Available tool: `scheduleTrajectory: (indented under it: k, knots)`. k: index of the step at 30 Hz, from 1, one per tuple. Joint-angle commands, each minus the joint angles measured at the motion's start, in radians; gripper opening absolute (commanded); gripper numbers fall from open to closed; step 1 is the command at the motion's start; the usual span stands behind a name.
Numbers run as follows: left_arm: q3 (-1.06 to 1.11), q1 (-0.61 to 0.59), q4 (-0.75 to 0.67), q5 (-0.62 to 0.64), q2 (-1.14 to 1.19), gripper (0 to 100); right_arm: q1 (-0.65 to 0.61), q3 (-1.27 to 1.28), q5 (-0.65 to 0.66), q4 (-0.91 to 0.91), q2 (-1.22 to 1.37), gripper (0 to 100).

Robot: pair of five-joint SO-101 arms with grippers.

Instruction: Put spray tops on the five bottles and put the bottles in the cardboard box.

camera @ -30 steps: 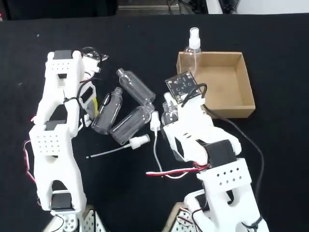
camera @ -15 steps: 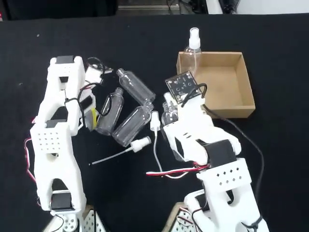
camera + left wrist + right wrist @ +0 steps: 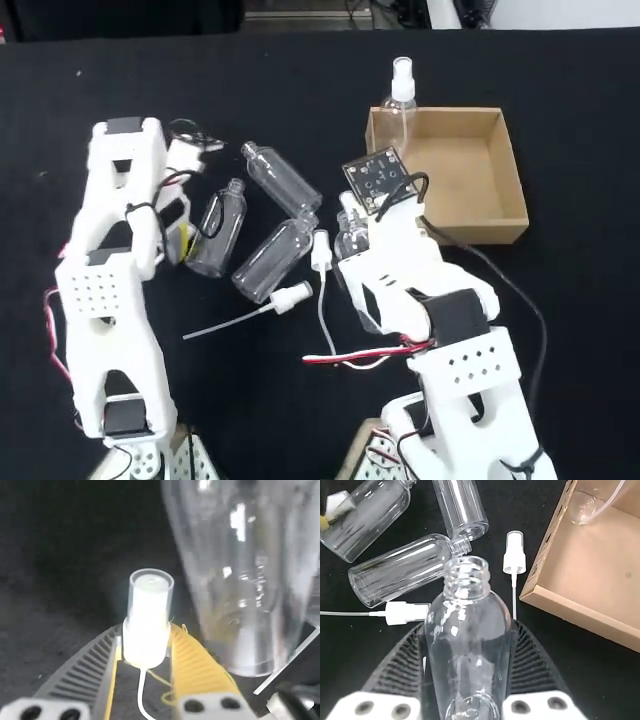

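A: Four white spray tops, is that the count?

B: No, five. Nearest the arms lies the long-tubed white spray top [image 3: 290, 296] on the black worktop [image 3: 580, 90], with the second loose spray top [image 3: 320, 250] just beyond and a third by the held bottle's neck. The left wrist view gives the fourth: the left gripper [image 3: 146, 640] is clenched on the clear-capped spray top [image 3: 147, 610], which the arm hides from above.

A: And bottles?

B: Five, clear plastic. The right gripper [image 3: 468, 630] grasps the open-necked bottle [image 3: 465, 645] mid-worktop. Between the arms lie the left lying bottle [image 3: 213, 228], beside the left gripper, the middle lying bottle [image 3: 270, 260] and the far lying bottle [image 3: 283, 180]. Toward the far edge, the topped bottle [image 3: 400, 110] carries the fifth top and stands in the brown cardboard box [image 3: 460, 185]. The right wrist view shows its base inside the far left corner.
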Motion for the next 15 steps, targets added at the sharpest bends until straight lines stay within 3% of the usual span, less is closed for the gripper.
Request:
scheduleTrajectory:
  k: [1, 7, 10, 15]
  knots:
    - [-0.022, -0.17, 0.003, -0.028, -0.02, 3, -0.006, -0.007, 0.0, -0.023, -0.019, 1.1]
    - [-0.022, -0.417, 0.046, -0.203, -0.02, 3, -0.006, -0.007, 0.0, -0.023, -0.019, 1.1]
    - [-0.021, -0.513, 0.051, -0.233, -0.02, 3, -0.006, -0.007, 0.0, -0.023, -0.019, 1.1]
    - [-0.022, -0.613, 0.051, -0.331, -0.02, 9, -0.006, -0.007, 0.0, -0.023, -0.019, 1.1]
